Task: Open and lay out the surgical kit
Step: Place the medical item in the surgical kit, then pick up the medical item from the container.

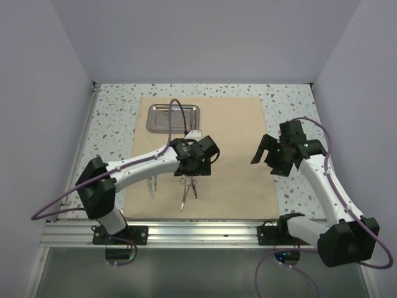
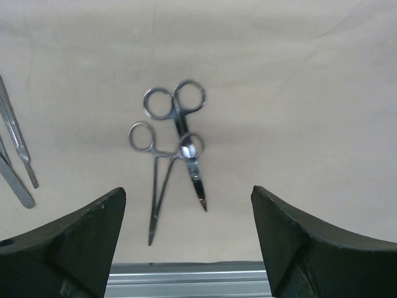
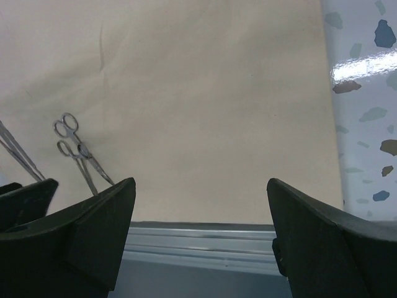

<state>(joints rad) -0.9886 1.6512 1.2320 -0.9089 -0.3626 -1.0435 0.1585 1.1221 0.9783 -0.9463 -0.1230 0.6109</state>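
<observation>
Jaws spread wide and gripping nothing, the left arm [image 1: 142, 164] hangs over the near left part of the beige cloth wrap [image 1: 236, 180], which lies opened flat across the middle of the speckled worktop [image 1: 111, 118]. Directly below those jaws, the left wrist view shows two ring-handled instruments [image 2: 190, 149] lying crossed on the cloth close to its near edge, finger rings pointing away from the arms and tips toward the metal rail [image 1: 205, 233] along the worktop's near edge. Further toward the cloth's left edge lie thin straight instruments [image 1: 151, 186], side by side and apart from the crossed pair. The shiny steel tray [image 1: 173, 118] sits at the cloth's far left corner; whether it holds anything cannot be told. The right arm [image 1: 322, 180] reaches in over the cloth's right edge, its jaws likewise wide apart with nothing between them, above bare cloth well clear of the instruments.
</observation>
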